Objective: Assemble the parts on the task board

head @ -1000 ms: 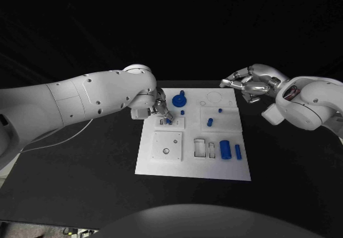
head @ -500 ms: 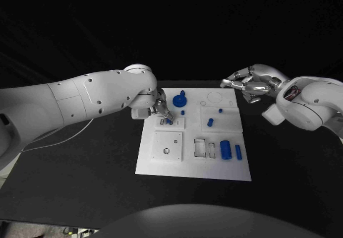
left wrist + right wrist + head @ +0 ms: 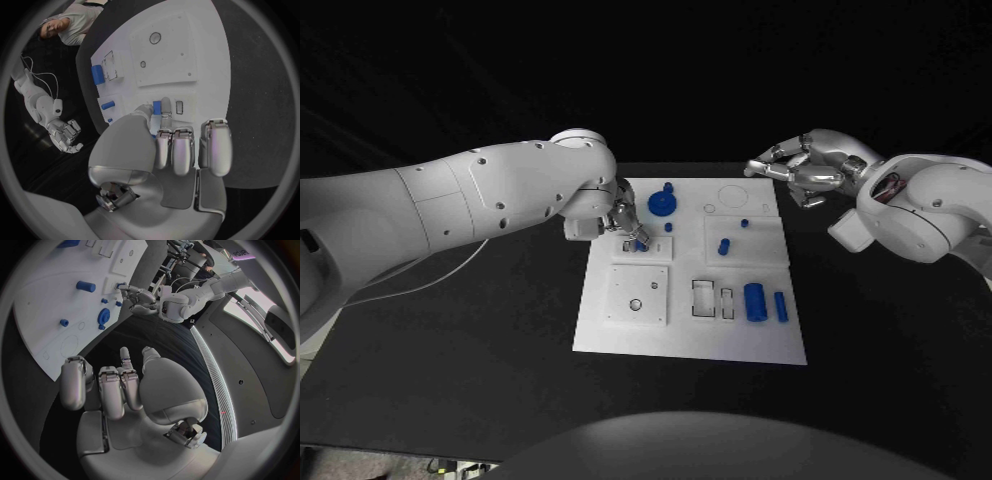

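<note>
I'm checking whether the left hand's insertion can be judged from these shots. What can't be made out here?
- Head view: the small blue part at the left hand is too small to tell whether it is seated.
- Left wrist view: the fingers hide most of that part.
- Right wrist view: the task board is cut off by the edge.

From where I stand, there is no writing to make out beyond a few letters on a sign near the top right edge of the right wrist view. The white task board (image 3: 689, 330) carries only outlines and recesses, with no lettering on its face, and the small blue parts (image 3: 753, 301) on it are plain. The white arms bear no markings I can read.
</note>
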`<state>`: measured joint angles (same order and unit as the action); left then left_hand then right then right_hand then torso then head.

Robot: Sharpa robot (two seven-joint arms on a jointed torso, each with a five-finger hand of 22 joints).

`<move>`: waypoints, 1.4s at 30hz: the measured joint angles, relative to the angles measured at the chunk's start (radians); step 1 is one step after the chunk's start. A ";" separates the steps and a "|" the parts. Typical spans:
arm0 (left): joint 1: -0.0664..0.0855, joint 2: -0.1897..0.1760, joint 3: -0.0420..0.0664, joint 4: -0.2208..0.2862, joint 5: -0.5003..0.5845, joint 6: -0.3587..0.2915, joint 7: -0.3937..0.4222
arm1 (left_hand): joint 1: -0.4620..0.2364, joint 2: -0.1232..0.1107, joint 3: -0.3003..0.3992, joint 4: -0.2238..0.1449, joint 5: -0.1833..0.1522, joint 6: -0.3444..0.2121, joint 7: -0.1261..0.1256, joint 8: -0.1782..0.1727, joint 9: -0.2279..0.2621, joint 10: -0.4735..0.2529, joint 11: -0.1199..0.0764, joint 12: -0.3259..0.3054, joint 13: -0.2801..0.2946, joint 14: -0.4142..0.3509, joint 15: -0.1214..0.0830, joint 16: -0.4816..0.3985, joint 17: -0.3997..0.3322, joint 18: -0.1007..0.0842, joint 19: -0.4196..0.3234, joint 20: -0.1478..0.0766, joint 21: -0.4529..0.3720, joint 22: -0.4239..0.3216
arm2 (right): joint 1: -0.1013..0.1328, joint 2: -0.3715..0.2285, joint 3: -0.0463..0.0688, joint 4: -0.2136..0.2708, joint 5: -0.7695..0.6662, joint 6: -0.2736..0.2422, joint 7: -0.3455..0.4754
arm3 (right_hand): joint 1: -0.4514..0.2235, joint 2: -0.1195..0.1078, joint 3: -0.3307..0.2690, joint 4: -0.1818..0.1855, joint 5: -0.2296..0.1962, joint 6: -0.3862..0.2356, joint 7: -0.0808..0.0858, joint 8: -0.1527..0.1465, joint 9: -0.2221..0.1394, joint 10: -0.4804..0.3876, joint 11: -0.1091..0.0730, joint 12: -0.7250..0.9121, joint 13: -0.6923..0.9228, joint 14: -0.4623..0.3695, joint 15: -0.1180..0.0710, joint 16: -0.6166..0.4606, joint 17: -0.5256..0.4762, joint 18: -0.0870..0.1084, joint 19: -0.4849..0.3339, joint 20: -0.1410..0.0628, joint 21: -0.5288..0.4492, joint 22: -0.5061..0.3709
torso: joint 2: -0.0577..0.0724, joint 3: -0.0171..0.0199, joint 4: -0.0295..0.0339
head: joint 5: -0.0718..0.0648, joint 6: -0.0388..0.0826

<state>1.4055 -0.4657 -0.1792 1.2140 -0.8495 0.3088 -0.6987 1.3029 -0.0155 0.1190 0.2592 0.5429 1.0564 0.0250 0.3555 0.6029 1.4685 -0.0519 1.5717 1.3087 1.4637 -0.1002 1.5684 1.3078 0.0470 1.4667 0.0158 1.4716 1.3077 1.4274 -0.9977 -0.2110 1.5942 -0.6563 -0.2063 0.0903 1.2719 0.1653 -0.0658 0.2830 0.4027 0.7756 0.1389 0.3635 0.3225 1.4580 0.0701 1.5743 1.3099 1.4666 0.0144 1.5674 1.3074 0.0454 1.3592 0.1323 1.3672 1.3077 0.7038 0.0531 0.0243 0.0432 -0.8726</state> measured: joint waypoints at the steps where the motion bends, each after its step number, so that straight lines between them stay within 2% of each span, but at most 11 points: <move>1: 0.000 0.000 0.000 -0.001 0.001 0.001 0.000 | 0.001 0.001 0.000 0.000 0.000 0.000 0.000 0.000 0.000 0.000 0.000 0.000 0.000 0.000 0.000 0.000 0.000 0.000 0.000 0.000 0.000 0.000 | 0.000 0.000 0.000 0.000 0.000 0.000 0.000 | 0.000 0.000 0.000 0.000 0.000 0.000 0.000 0.000 0.000 0.000 0.000 0.000 0.000 0.000 0.000 0.000 0.000 0.000 0.000 0.000 0.000 0.000 | 0.000 0.0001 0.0000 | 0.000 0.000; 42: -0.003 0.018 0.000 -0.025 0.008 0.015 0.000 | 0.000 0.001 0.002 -0.002 -0.004 0.001 0.001 -0.002 0.000 0.000 0.000 0.000 0.000 0.000 0.000 0.000 0.000 0.000 0.000 0.000 -0.004 0.000 | -0.004 0.003 0.000 -0.006 0.000 0.001 0.001 | 0.001 0.001 0.003 0.003 0.004 0.000 0.000 0.000 -0.001 0.001 -0.001 0.000 0.001 0.000 0.000 0.000 0.001 0.000 0.000 0.000 0.000 0.000 | 0.000 -0.0002 0.0002 | 0.002 0.000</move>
<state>1.4028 -0.4481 -0.1792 1.1887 -0.8417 0.3240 -0.6986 1.3033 -0.0147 0.1214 0.2567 0.5390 1.0578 0.0264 0.3533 0.6032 1.4685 -0.0519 1.5717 1.3087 1.4637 -0.1002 1.5684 1.3074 0.0471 1.4666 0.0158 1.4675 1.3075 1.4232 -0.9944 -0.2113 1.5879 -0.6559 -0.2057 0.0911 1.2730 0.1664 -0.0631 0.2857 0.4065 0.7756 0.1389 0.3635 0.3220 1.4594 0.0687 1.5744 1.3107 1.4666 0.0145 1.5673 1.3079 0.0454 1.3592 0.1323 1.3672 1.3074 0.7038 0.0529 0.0244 0.0456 -0.8726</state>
